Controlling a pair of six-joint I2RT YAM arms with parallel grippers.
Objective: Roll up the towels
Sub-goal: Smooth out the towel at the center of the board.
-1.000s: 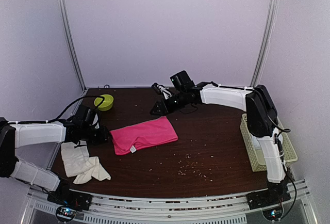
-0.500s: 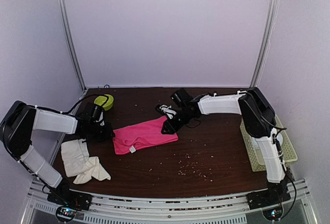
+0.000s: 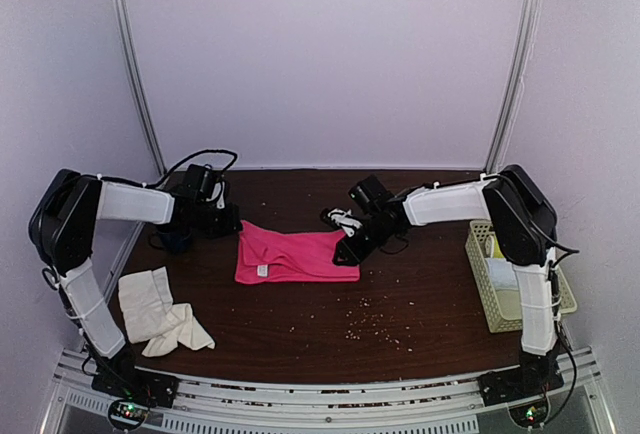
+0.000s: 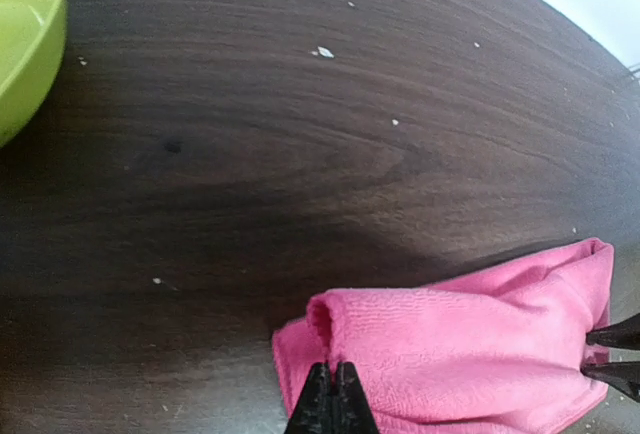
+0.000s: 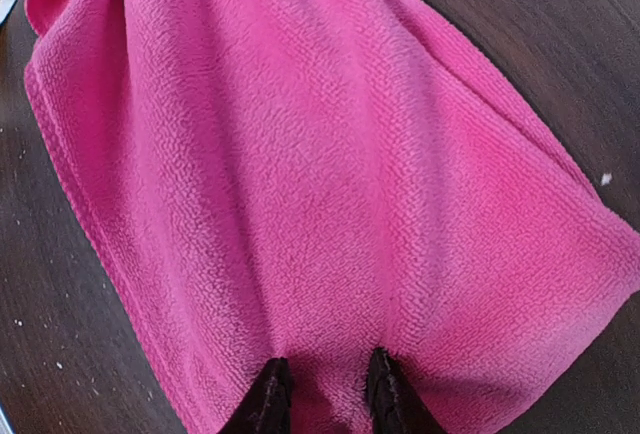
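The pink towel (image 3: 295, 254) lies stretched between my two grippers at the middle of the dark wooden table (image 3: 420, 284). My left gripper (image 3: 236, 224) is shut on its left corner; the left wrist view shows a raised fold of the towel (image 4: 470, 354) pinched in the closed gripper (image 4: 333, 379). My right gripper (image 3: 350, 247) holds the right end. In the right wrist view its gripper (image 5: 328, 379) has a bunch of the towel (image 5: 300, 174) between the two fingers. The cream towel (image 3: 150, 304) lies crumpled at the front left, away from both grippers.
A pale green basket (image 3: 500, 299) stands at the table's right edge. A yellow-green round thing (image 4: 25, 24) sits close to the left of my left gripper. Small crumbs (image 3: 365, 319) are scattered in front of the pink towel.
My left gripper has closed on the pink towel's left corner and moved toward the back. The right gripper came forward onto the right end. The towel shifted right.
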